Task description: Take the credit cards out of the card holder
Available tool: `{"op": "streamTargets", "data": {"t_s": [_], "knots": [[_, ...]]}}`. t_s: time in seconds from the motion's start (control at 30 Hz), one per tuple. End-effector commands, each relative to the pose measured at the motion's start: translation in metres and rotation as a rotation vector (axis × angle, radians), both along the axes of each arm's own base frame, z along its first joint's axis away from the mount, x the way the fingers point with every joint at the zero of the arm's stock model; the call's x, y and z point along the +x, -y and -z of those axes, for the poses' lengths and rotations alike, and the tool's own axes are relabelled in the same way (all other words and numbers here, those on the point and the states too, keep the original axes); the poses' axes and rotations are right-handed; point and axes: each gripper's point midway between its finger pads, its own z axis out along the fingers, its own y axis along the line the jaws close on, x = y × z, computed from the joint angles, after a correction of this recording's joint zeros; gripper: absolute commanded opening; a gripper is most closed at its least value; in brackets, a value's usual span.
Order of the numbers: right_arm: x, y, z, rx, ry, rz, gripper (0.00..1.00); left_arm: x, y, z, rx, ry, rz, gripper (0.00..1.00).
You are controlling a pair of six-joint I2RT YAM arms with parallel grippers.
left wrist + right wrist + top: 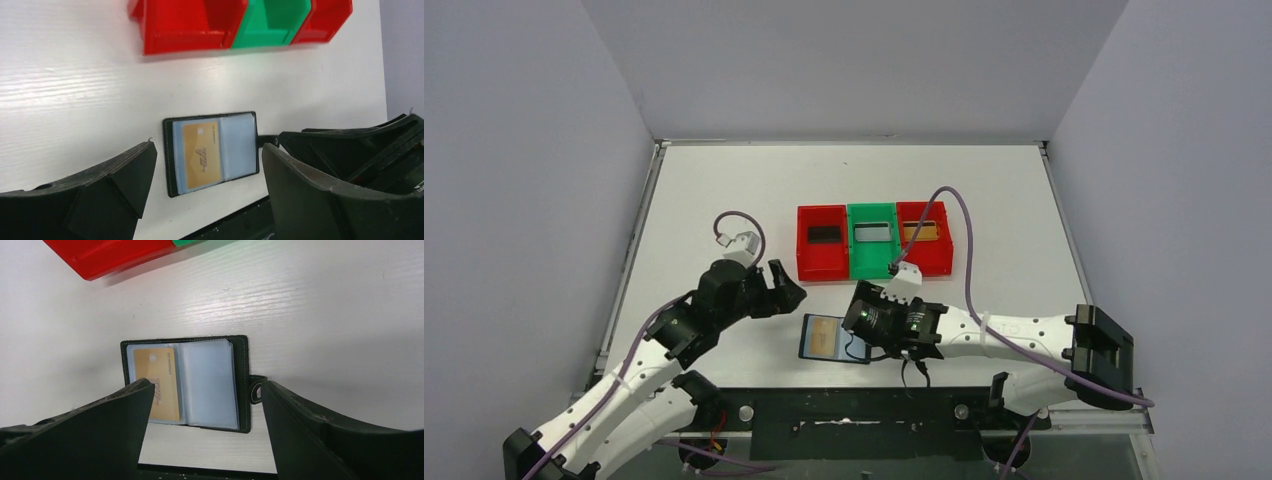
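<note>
Lying open flat, the card holder [207, 382] is baring a gold card [157, 372] for picking — left gripper [209, 150] and right gripper [206, 389] are hovering, jaws released

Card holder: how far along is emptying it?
Done: the card holder lies open; its right pocket looks empty; a tan item lies in the right red tray. In hand: nothing; the left gripper and right gripper are open. Left: one gold card is in the holder.
</note>
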Motion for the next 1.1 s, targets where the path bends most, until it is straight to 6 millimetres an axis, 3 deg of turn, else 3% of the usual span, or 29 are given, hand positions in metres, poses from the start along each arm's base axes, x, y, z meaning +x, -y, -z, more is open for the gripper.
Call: {"op": "streamTargets", "data": {"t_s": [0.0, 0.1, 0.13, 0.33, 0.5, 0.63, 0.93, 1.07], "knots": [[0.030, -0.007, -0.021, 0.017, 0.067, -0.010, 0.82, 0.016, -0.038, -0.036, 0.069, 0.151, -0.163, 0.79], [0.051, -0.006, -0.029, 0.029, 0.084, -0.047, 0.85, 0.017, -0.051, -0.047, 0.077, 0.210, -0.209, 0.80], [0.060, -0.013, -0.039, 0.066, 0.120, -0.084, 0.87, 0.017, -0.056, -0.050, 0.081, 0.231, -0.221, 0.80], [0.106, -0.021, -0.069, 0.120, 0.185, -0.192, 0.95, 0.018, -0.072, -0.055, 0.117, 0.301, -0.261, 0.80], [0.142, -0.028, -0.070, 0.102, 0.160, -0.202, 0.97, 0.018, -0.072, -0.054, 0.114, 0.302, -0.263, 0.81], [0.163, -0.040, -0.057, 0.108, 0.113, -0.214, 0.97, 0.019, -0.072, -0.053, 0.124, 0.296, -0.262, 0.81], [0.171, -0.079, -0.025, 0.145, 0.018, -0.310, 0.96, 0.019, -0.071, -0.053, 0.122, 0.299, -0.260, 0.81], [0.168, -0.094, -0.023, 0.164, 0.015, -0.365, 0.95, 0.019, -0.071, -0.052, 0.124, 0.296, -0.259, 0.81]]}}
